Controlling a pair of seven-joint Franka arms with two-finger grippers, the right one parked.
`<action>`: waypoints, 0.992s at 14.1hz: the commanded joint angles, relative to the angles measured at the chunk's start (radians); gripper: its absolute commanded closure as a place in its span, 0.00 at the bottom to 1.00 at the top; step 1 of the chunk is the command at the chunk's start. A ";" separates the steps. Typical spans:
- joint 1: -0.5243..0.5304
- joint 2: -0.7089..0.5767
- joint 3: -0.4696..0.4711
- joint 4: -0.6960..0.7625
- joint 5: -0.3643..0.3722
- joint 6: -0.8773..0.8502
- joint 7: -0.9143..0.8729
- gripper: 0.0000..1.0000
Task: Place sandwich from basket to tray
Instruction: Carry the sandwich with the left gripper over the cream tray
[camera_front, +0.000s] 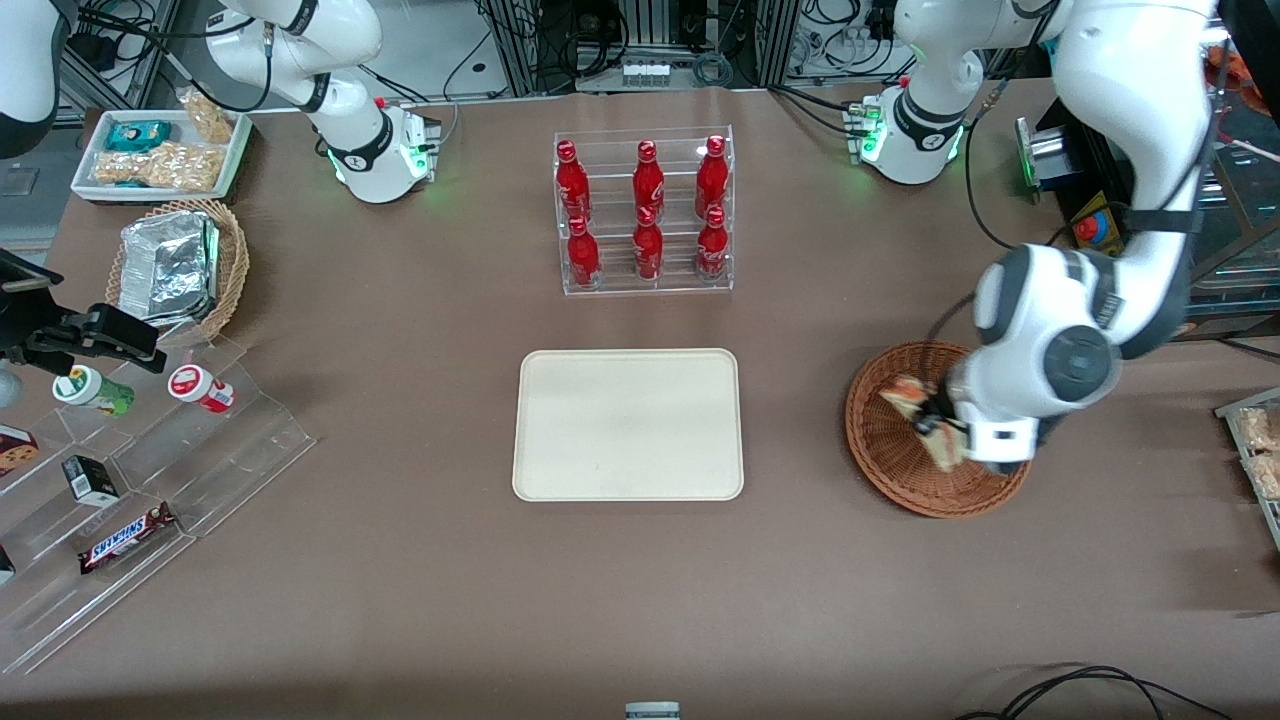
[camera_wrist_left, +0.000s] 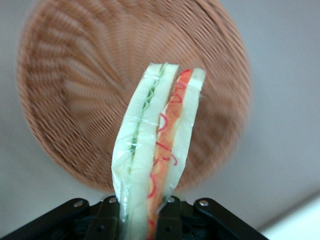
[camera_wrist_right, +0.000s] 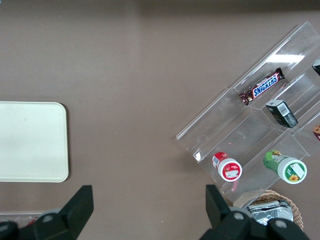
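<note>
Gripping the sandwich (camera_wrist_left: 159, 145) between its fingers, the claw (camera_wrist_left: 145, 212) hung above the basket (camera_front: 900, 460), at about three o'clock from the tray (camera_front: 628, 425) on the worktop (camera_front: 400, 560). Pickup looked done; carrying across and setting down remained.

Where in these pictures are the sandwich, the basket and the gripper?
sandwich (camera_wrist_left: 155, 145), left wrist view, wrapped bread edge.
basket (camera_front: 885, 440), front view, bare woven floor.
gripper (camera_wrist_left: 140, 212), left wrist view, between fingertips clamping the sandwich.
</note>
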 joint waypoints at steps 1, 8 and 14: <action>-0.215 0.018 0.006 0.052 0.004 -0.023 -0.073 0.86; -0.571 0.430 0.011 0.505 0.131 -0.009 -0.178 0.77; -0.633 0.631 0.014 0.739 0.221 0.002 -0.199 0.47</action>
